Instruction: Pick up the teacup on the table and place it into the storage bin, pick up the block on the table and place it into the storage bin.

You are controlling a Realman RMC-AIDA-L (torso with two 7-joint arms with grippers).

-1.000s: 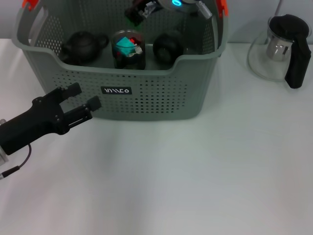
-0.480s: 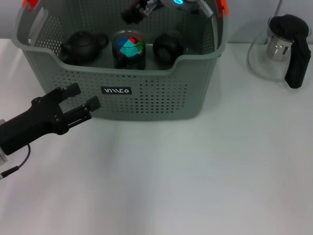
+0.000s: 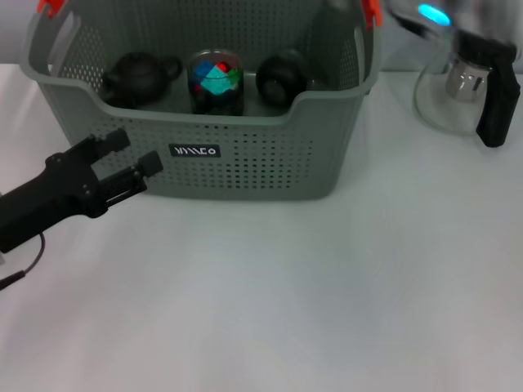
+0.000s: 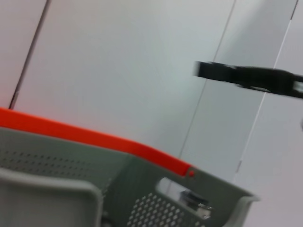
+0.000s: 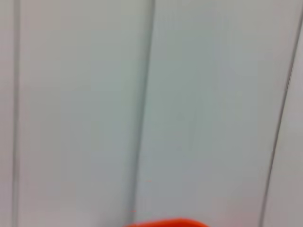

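Sitting in the storage bin (image 3: 245,155) at the table's (image 3: 327,286) far edge, the cup (image 3: 216,82) with the block (image 3: 216,81) inside lies past the left end effector (image 3: 131,159), which is open and empty; the right one is a blur.

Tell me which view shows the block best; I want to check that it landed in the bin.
The head view. It shows the multicoloured block inside the bin, between two dark teaware pieces. The left wrist view shows only the bin's side and orange-edged rim, the wall and part of a dark gripper; the right wrist view shows only wall and a sliver of orange. Neither shows the block.
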